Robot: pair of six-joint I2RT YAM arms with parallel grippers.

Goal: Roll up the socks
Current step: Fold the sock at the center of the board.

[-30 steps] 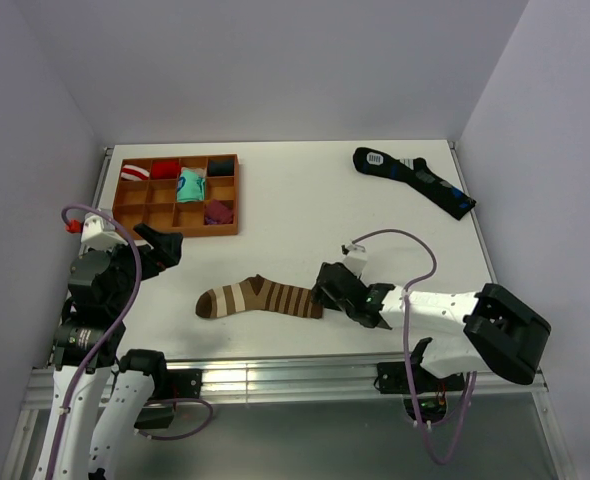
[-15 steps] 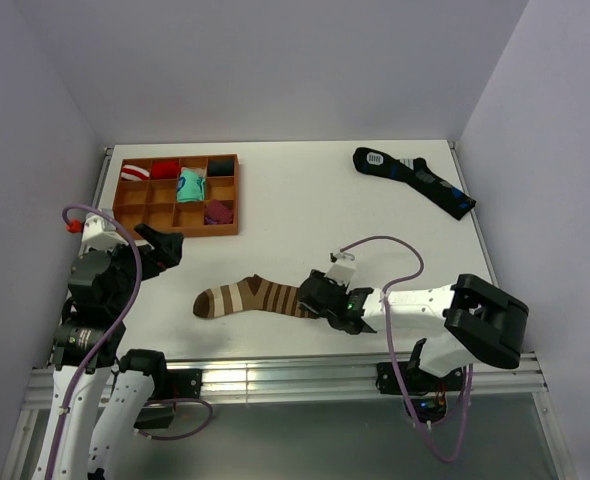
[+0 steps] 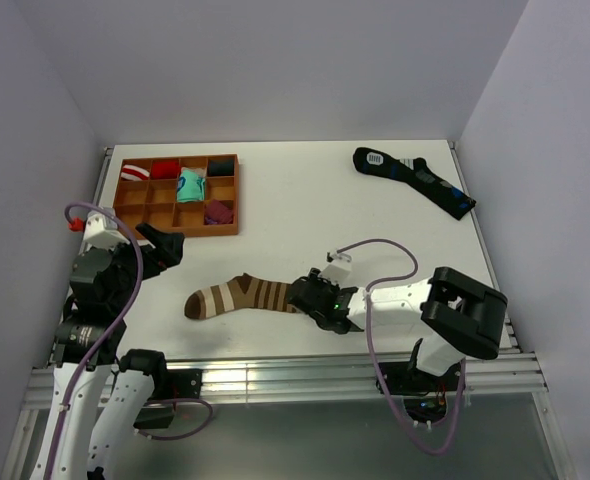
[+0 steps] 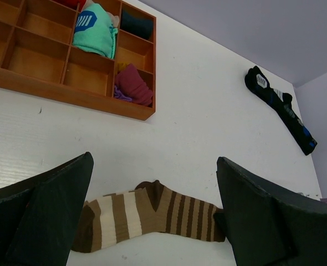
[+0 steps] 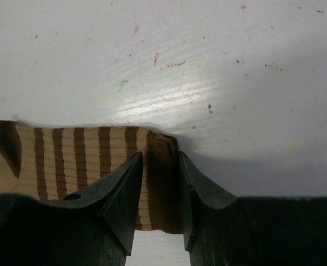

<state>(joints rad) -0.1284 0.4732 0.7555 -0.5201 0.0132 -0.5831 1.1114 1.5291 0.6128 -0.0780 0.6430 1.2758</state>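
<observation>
The socks (image 3: pixel 240 295) lie flat near the table's front edge, brown with cream stripes, toe to the left and dark cuff to the right. My right gripper (image 3: pixel 303 295) lies low at the cuff end. In the right wrist view its fingers (image 5: pixel 124 183) press on both sides of the bunched dark cuff of the socks (image 5: pixel 86 155), so the right gripper (image 5: pixel 159 158) is closing on it. My left gripper (image 3: pixel 165 245) hangs wide open above the table to the socks' upper left. The left wrist view frames the socks (image 4: pixel 152 216) between its spread fingers (image 4: pixel 52 199), well above them.
A wooden compartment tray (image 3: pixel 230 228) sits at the back left holding teal (image 3: pixel 190 185), purple (image 3: pixel 218 211) and red (image 3: pixel 165 169) bundles. A black-navy sock (image 3: pixel 415 180) lies at the back right. The right arm's cable (image 3: pixel 375 250) loops above the table.
My right gripper has moved left onto the cuff and narrowed its jaws around it. The socks have slid a little to the left. The left arm has stayed put.
</observation>
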